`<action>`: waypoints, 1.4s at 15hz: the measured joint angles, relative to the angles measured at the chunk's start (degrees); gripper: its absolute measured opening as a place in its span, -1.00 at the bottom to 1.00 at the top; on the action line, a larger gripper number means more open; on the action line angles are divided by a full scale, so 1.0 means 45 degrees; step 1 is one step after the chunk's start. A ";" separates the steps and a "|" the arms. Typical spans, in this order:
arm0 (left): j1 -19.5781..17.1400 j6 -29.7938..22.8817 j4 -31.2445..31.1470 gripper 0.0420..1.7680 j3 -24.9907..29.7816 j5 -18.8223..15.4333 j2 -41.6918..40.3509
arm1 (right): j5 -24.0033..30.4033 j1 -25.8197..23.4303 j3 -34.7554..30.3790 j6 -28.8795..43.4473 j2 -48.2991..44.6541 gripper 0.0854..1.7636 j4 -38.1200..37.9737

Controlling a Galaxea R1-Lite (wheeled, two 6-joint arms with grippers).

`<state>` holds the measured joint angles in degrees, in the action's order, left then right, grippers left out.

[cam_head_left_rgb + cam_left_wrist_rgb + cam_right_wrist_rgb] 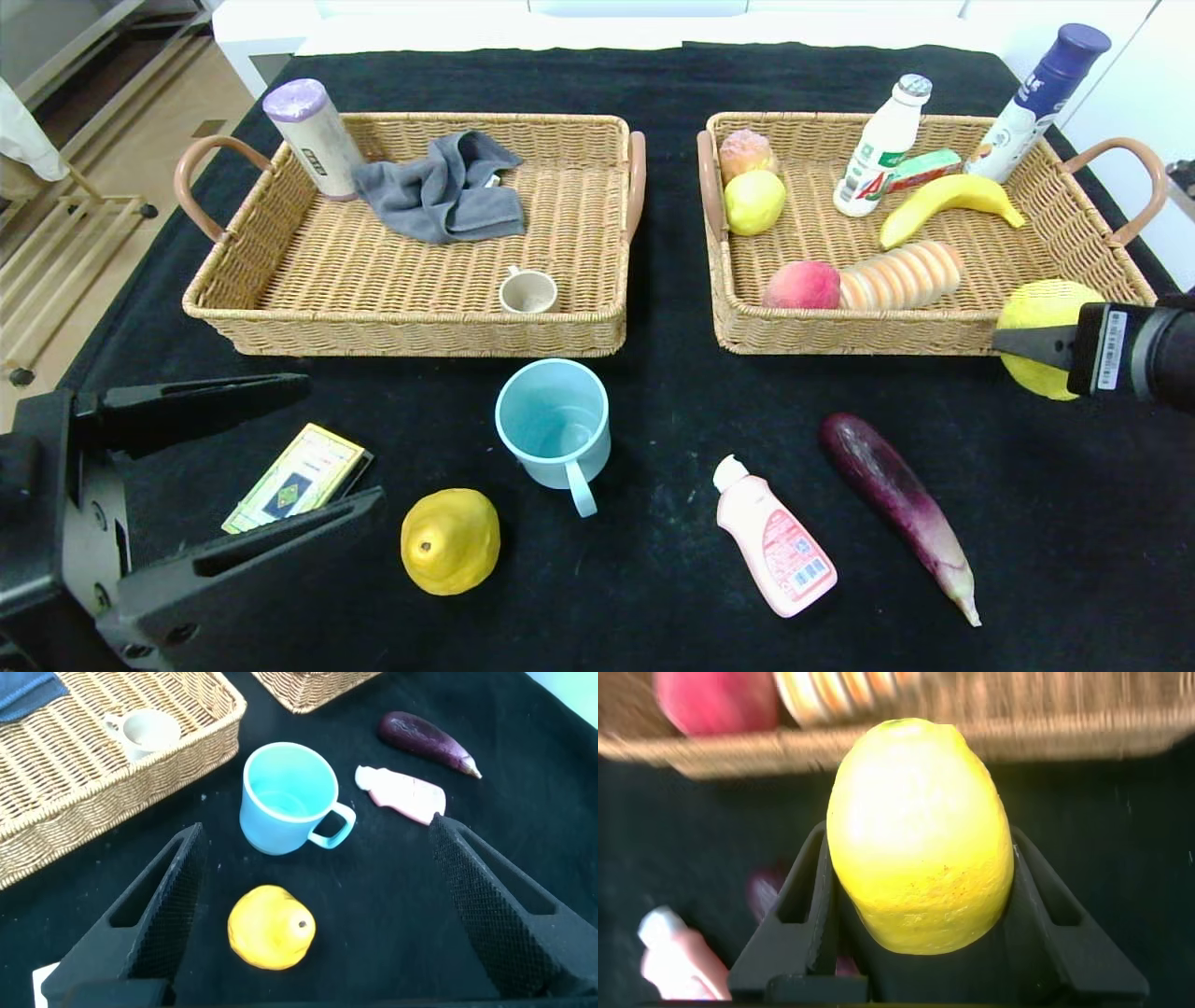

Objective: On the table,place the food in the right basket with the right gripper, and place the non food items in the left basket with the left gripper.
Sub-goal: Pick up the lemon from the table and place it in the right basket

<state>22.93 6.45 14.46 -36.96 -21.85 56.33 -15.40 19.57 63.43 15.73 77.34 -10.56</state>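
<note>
Right claw [920, 905] grips unlabelled lemon [920, 835].

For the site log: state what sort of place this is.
Probably an indoor lab or test room set up for sorting: a black-clothed table, two wicker baskets, and white cabinets behind.

Yellow lemon [920, 835]; blue mug [553, 425]
</note>
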 joint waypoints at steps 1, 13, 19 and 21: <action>0.0000 0.0000 0.0003 0.94 0.0008 0.0000 -0.0005 | 0.0005 0.0011 0.0312 0.0000 0.0179 0.13 0.0295; 0.0000 0.0043 0.0003 0.94 0.0000 -0.0003 -0.0116 | -0.0309 -0.0461 0.4738 -0.0298 0.3719 0.13 0.0534; 0.0000 0.0060 0.0008 0.94 0.0014 0.0000 -0.0133 | -0.0314 -0.0496 0.5247 -0.0303 0.4613 0.13 0.0626; 0.0000 0.0084 0.0008 0.94 0.0024 0.0000 -0.0133 | -0.0309 -0.0515 0.5345 -0.0322 0.4765 0.13 0.0626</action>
<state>22.93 6.83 14.49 -36.85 -21.85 55.74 -16.79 17.25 87.48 14.28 98.78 -7.74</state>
